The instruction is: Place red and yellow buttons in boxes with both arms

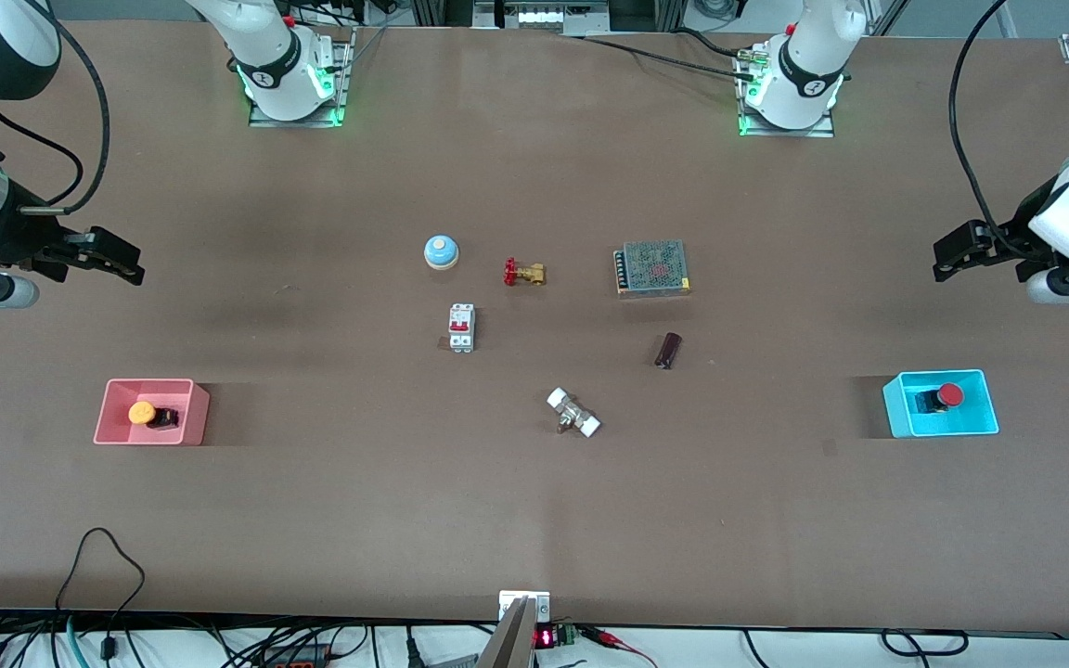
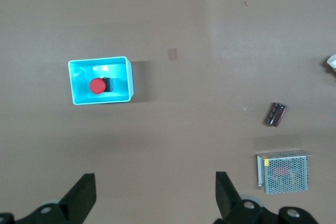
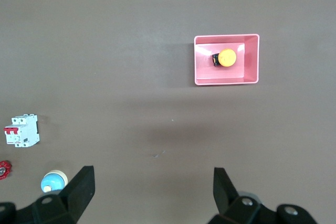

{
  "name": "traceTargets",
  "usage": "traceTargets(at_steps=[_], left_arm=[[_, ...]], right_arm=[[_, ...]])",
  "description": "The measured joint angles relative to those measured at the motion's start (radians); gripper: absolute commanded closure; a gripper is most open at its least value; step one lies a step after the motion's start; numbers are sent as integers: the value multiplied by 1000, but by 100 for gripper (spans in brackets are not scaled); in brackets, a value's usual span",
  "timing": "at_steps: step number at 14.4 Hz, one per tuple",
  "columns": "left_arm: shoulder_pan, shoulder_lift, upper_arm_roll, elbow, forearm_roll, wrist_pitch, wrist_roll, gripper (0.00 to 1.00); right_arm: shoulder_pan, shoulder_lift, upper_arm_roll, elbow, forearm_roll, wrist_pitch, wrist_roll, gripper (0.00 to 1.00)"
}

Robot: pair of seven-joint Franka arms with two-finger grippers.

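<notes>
The orange-yellow button lies in the salmon pink box toward the right arm's end of the table; both show in the right wrist view, the button inside the box. The red button lies in the cyan box toward the left arm's end; the left wrist view shows the button in the box. My right gripper is open and empty, up over bare table. My left gripper is open and empty, up over bare table.
Mid-table lie a round blue bell, a brass valve with a red handle, a white circuit breaker, a metal mesh power supply, a dark cylinder and a white-ended fitting.
</notes>
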Motion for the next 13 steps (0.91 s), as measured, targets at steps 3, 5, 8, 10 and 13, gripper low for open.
traceTargets(at_steps=[3,5,8,10,13], left_arm=[[-8,4,-4,0,0,-9,1,0],[-8,7,-4,0,0,-16,3,0],[-8,8,-4,1,0,-19,3,0],[-8,8,-4,5,0,-28,3,0],[-7,7,-4,18,0,-30,3,0]], right_arm=[[1,0,0,0,0,0,0,0],[3,1,1,2,0,-13,0,0],[18,7,3,30,0,-52,0,0],[26,15,3,44,0,-59,0,0],[28,20,3,48,0,-62,0,0]])
